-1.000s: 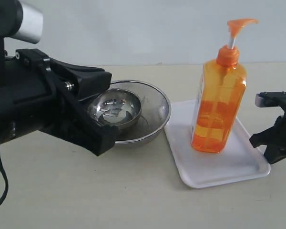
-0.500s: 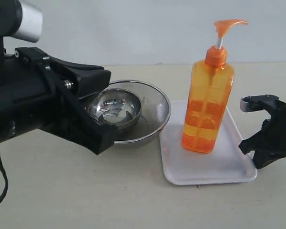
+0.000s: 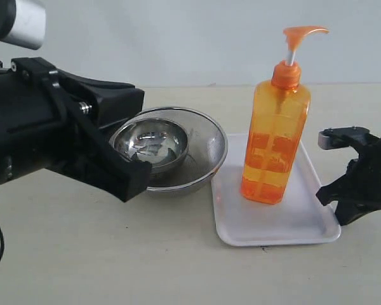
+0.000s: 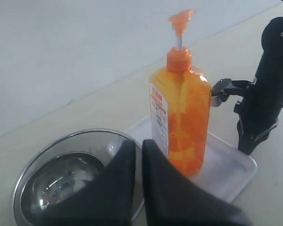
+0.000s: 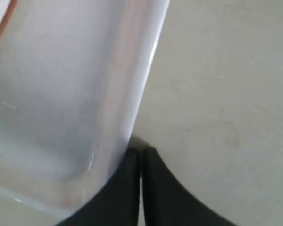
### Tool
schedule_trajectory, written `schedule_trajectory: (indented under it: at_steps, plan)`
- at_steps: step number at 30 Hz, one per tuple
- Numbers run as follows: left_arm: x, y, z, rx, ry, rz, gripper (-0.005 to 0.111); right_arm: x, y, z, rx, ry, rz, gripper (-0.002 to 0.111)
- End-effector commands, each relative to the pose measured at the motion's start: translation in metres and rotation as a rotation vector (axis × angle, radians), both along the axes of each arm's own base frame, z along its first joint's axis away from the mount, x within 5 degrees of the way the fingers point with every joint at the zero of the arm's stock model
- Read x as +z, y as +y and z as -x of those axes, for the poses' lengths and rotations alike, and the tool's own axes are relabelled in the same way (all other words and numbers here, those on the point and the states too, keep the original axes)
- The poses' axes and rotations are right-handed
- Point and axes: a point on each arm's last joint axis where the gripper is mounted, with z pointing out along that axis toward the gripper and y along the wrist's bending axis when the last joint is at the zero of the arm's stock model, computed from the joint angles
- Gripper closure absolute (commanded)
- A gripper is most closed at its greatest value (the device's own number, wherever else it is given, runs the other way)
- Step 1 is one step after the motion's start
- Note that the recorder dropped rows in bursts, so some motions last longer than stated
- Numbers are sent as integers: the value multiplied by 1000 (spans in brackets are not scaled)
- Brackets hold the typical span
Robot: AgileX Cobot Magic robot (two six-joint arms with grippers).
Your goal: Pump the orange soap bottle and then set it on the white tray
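The left gripper (image 4: 137,143) has its jaws pressed together on nothing and hangs over the near rim of the nested steel bowls (image 3: 206,143). The right gripper (image 5: 140,154) is likewise pinched shut and empty, its tips low on the table (image 3: 178,267) right at the edge of the white tray (image 3: 286,222). Whether they touch the rim I cannot tell.

The orange soap bottle (image 3: 276,146) stands upright on the tray's bare surface, free of both grippers, so the placing looks done. The pumping cannot be judged: the head sits raised, and no soap shows at the spout.

In the exterior view the left arm hides part of the bowls. The right wrist view catches only a corner of the tray, and the label's lettering is too small to read.
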Motion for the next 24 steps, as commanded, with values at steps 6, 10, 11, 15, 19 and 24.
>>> schedule_trajectory:
  at_steps: [6,10,11,15,19,24]
  plan:
    - [2,3,1,10,4,18,102,-1,1,4,12,38,-8,108]
    - [2,3,1,10,4,18,102,0,-2,2,-16,20,27,108]
    - [2,3,1,10,4,18,102,1,-4,1,-37,8,52,108]
    - [1,2,2,-4,8,19,102,17,-13,-1,-64,-80,144,108]
    - [2,2,2,-3,0,13,102,44,-18,-3,-103,-207,182,108]
    - [0,0,1,-7,-6,-1,102,96,-18,5,-126,-412,167,108]
